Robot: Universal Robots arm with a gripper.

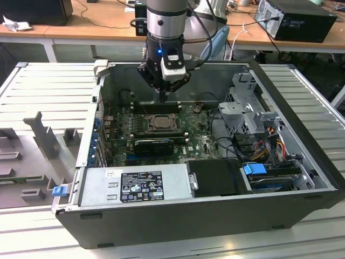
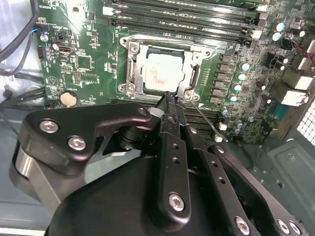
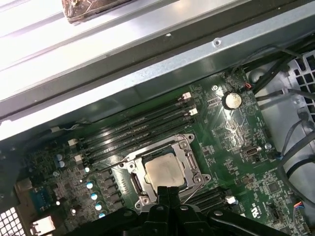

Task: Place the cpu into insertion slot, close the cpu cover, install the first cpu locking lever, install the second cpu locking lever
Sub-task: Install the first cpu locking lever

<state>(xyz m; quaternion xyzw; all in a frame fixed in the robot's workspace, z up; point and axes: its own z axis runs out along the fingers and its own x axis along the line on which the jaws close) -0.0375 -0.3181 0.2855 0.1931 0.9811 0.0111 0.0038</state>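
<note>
The cpu (image 2: 164, 73) (image 3: 165, 172) lies flat in the insertion slot (image 1: 160, 123) on the green motherboard (image 2: 88, 59). Around its silvery top the cpu cover (image 2: 132, 69) (image 3: 191, 158) lies down as a metal frame. My gripper (image 2: 172, 98) (image 3: 169, 189) is shut with nothing visible between its fingers. Its tips hover at the socket's edge, just beside the cpu. A thin wire locking lever (image 2: 205, 122) angles out from that edge, next to the tips. In the exterior view the gripper (image 1: 163, 98) hangs inside the open computer case, a little above the socket.
Long black memory slots (image 2: 187, 22) run beside the socket. A black card (image 1: 153, 145) and the power supply (image 1: 135, 186) lie nearer the exterior view's front. Drive cages and cables (image 1: 253, 118) fill the exterior view's right. The case walls (image 1: 94, 108) enclose the board.
</note>
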